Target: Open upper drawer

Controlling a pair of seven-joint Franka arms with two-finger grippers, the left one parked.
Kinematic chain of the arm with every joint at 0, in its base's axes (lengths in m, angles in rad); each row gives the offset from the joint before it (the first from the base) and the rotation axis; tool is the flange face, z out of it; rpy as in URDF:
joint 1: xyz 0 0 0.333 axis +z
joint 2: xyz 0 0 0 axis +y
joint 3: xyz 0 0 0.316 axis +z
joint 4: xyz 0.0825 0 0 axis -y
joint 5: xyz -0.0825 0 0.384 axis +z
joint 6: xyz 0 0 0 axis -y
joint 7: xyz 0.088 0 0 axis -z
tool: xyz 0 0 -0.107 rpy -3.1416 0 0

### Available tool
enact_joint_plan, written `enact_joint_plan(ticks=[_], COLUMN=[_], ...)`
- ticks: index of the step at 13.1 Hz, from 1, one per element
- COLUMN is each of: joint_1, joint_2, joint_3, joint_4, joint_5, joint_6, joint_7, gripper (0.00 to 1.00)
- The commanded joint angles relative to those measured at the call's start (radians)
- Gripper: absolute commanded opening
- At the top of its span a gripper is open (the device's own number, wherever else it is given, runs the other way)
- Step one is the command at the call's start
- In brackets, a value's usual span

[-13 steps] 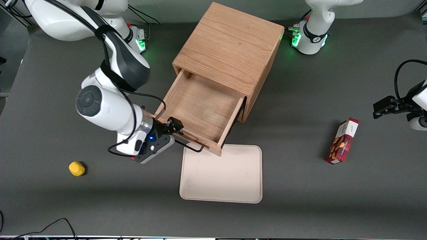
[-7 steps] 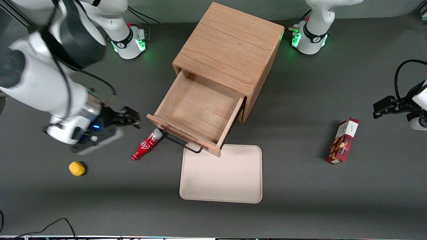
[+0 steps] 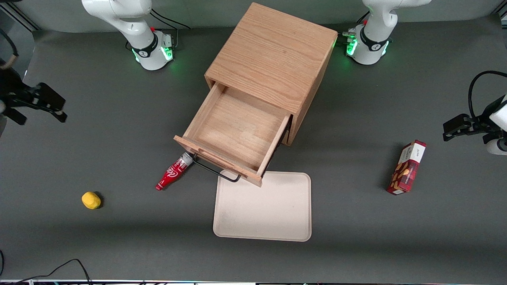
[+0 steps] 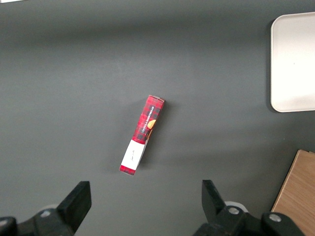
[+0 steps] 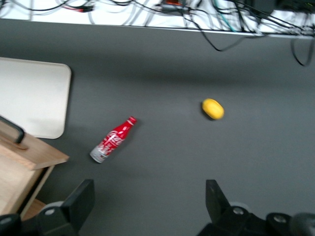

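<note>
The upper drawer (image 3: 237, 134) stands pulled out, nothing inside; the gripper (image 3: 37, 105) jaws hang wide apart.

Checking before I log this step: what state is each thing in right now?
upper drawer: pulled well out, empty inside.
handle: free, nothing gripping it.
tool: open, raised at the working arm's end of the table, holding nothing.
red bottle: lying on its side beside the drawer front.
tray: flat, bare.
red box: lying on the table.
yellow object: resting on the table.
</note>
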Motion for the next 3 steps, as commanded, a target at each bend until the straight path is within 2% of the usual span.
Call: enact_joint_plan(ticks=[1, 3], joint_1=[0.016, -0.006], joint_2=[-0.042, -0.033], joint_3=[-0.074, -0.085], joint_4=[-0.059, -0.044], joint_5=[0.016, 0.061], joint_6=[0.027, 0.015], joint_7=[0.04, 0.026], gripper=[1.0, 1.0])
